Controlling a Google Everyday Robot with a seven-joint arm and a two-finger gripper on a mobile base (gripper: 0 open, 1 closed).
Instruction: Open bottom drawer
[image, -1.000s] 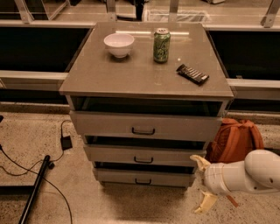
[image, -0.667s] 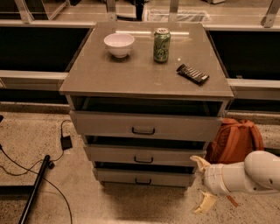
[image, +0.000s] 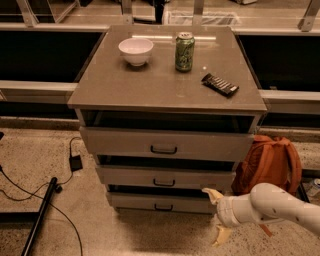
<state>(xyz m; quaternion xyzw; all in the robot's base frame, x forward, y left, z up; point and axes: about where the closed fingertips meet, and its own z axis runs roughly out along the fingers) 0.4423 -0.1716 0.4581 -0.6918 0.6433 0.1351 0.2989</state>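
The bottom drawer (image: 162, 202) is the lowest of three grey fronts, with a small dark bar handle (image: 163, 207). It stands slightly out, with a dark gap above it. My gripper (image: 216, 215) is at the drawer's right end, low and in front of the cabinet. It is open, with one pale fingertip (image: 211, 194) near the drawer's upper right corner and the other (image: 221, 236) down by the floor. It holds nothing. My white arm (image: 275, 207) comes in from the right.
The middle drawer (image: 165, 177) and top drawer (image: 165, 145) are also slightly out. On the cabinet top are a white bowl (image: 136, 50), a green can (image: 184, 51) and a dark snack bar (image: 220, 84). An orange backpack (image: 267, 162) leans at the right. Cables and a black pole (image: 42, 212) lie on the floor at the left.
My gripper has moved down and a little left, closer to the bottom drawer's right end. The drawers and the objects on top have not moved.
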